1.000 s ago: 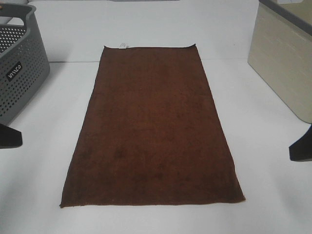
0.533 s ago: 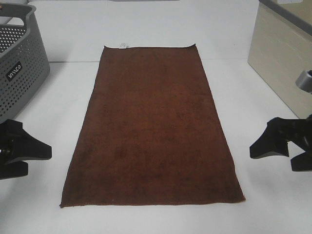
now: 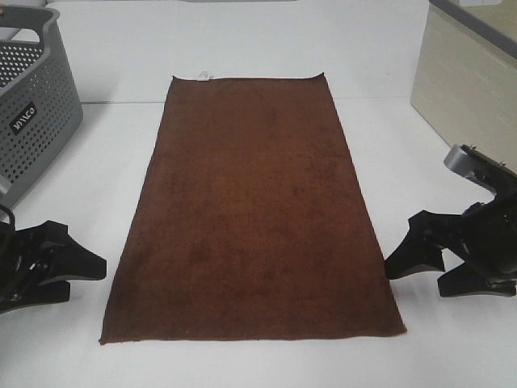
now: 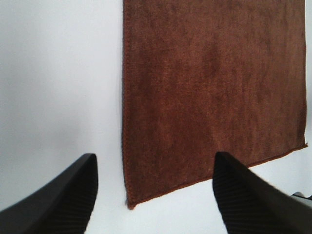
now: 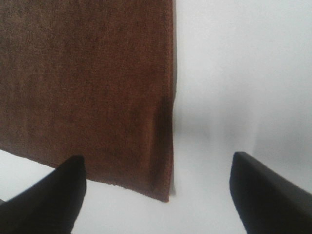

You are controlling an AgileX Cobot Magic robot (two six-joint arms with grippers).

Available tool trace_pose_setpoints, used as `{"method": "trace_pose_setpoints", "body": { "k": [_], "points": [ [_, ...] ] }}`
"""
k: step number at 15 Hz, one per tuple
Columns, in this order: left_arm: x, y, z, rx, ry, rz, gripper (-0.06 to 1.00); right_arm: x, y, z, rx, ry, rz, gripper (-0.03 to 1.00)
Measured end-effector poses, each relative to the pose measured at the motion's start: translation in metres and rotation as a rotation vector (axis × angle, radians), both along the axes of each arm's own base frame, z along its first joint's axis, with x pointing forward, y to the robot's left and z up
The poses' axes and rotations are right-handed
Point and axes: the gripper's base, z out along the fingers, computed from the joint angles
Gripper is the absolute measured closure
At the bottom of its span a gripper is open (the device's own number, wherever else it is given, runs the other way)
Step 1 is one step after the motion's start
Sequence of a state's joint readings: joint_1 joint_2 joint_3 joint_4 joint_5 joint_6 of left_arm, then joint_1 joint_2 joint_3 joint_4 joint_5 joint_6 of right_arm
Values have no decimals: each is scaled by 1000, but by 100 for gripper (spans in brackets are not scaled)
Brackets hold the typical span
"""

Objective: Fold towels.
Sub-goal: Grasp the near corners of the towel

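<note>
A dark reddish-brown towel (image 3: 250, 210) lies spread flat on the white table (image 3: 81, 186), long side running away from me, with a small white tag (image 3: 203, 77) at its far short edge. My left gripper (image 3: 85, 279) stands open just left of the towel's near left corner, holding nothing. Open and empty too, my right gripper (image 3: 414, 279) sits just right of the near right corner. In the left wrist view the towel's corner (image 4: 130, 202) lies between the spread fingers (image 4: 63, 195). The right wrist view shows the other corner (image 5: 163, 195) between wide fingers (image 5: 263, 190).
A grey perforated basket (image 3: 32, 105) stands at the back left. A beige bin (image 3: 468, 105) stands at the back right. White table surface surrounds the towel on all sides.
Both grippers have come in from the table's side edges toward the towel's near corners. The towel itself has not moved.
</note>
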State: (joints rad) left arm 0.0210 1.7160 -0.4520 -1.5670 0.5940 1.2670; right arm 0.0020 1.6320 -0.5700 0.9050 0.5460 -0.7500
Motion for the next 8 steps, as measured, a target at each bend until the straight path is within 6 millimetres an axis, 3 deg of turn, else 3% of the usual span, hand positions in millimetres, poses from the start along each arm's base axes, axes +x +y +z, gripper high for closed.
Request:
{"method": "trace_pose_setpoints", "body": {
  "k": [8],
  "points": [
    [16,-24,-18,12,26,-109,31,6,3,-26,35,57,37,23]
  ]
}}
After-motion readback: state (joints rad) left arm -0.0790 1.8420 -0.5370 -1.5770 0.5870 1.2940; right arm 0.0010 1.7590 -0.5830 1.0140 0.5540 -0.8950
